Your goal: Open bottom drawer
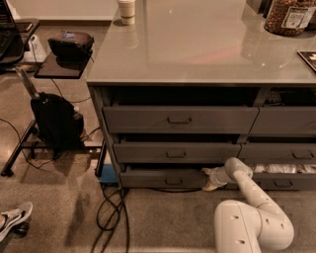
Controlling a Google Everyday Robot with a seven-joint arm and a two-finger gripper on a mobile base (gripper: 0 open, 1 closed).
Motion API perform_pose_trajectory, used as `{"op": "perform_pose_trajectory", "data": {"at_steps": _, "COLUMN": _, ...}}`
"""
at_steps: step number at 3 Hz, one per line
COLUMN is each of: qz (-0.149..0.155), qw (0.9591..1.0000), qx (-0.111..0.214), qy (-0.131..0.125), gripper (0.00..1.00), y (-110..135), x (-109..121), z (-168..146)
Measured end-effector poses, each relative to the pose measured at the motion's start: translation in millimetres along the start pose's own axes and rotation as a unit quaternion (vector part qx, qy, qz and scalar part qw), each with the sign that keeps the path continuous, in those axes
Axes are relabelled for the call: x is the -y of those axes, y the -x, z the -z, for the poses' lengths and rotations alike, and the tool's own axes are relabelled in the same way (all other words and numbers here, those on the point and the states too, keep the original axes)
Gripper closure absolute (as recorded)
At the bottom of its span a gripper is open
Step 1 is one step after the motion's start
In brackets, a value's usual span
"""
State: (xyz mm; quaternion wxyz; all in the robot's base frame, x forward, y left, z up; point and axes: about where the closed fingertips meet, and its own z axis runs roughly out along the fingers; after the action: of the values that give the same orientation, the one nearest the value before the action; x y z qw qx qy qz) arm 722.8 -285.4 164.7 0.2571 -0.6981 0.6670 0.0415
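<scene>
Gripper (212,179) is sitting low against the right end of the bottom drawer (148,179), and I cannot tell whether it is clamped on anything or released. The grey counter (197,54) is spanning the whole stack, with a jar (289,17) and a cup (127,11) standing on it. The white arm (249,217) is reaching in from the lower right. The bottom drawer is lying just above the floor, beneath two taller-fronted drawers (148,119), with a dark gap showing along its top edge. A black bag (54,121) is standing to the left. The drawer's small handle (174,181) is sitting centred, apart from the gripper.
</scene>
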Motion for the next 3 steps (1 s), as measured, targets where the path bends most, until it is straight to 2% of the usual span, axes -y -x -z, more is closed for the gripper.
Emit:
{"op": "perform_pose_trajectory", "data": {"at_steps": 2, "qz": 0.0, "qw": 1.0, "qx": 0.0, "qy": 0.0, "gripper": 0.89, "y": 0.0, "x": -0.1, "z": -0.1}}
{"op": "perform_pose_trajectory", "data": {"at_steps": 3, "qz": 0.0, "qw": 1.0, "qx": 0.0, "qy": 0.0, "gripper": 1.0, "y": 1.5, "x": 1.2, "z": 3.7}}
